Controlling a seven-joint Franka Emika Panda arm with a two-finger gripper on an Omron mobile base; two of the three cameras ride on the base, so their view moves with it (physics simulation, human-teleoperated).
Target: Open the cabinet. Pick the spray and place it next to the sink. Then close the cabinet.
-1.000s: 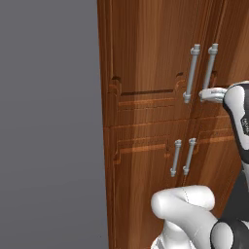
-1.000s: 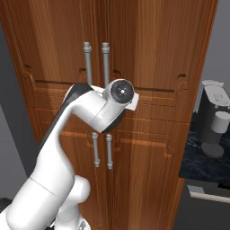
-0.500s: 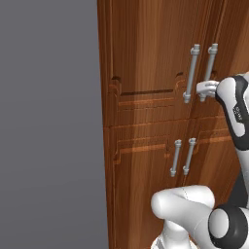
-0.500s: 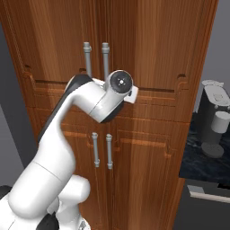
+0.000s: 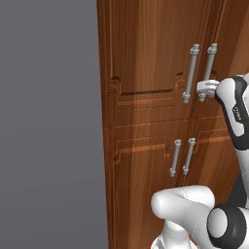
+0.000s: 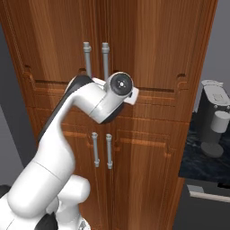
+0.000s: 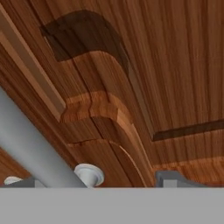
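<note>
The cabinet [image 5: 146,58] is a tall reddish-brown unit whose two panelled doors stand shut. Two long silver bar handles run side by side, the left one [image 5: 192,68] and the right one [image 5: 209,63]. My gripper [image 5: 203,88] is at the lower end of the right handle. In the hand view the grey bar of that handle [image 7: 30,144] crosses between my fingertips [image 7: 175,178], just above its round mount [image 7: 89,173]. The gripper [image 7: 96,180] is open around the bar, with a gap still showing on one side. The spray is out of view.
Below the tall doors are lower doors with shorter silver handles [image 5: 181,156]. A plain grey wall [image 5: 48,121] lies to the left of the cabinet. To the right, a grey coffee machine [image 6: 215,117] stands on a dark counter [image 6: 197,157].
The hand has moved in toward the door and slightly up, onto the lower end of the right handle. The fingers have narrowed around the bar. The doors have not moved.
</note>
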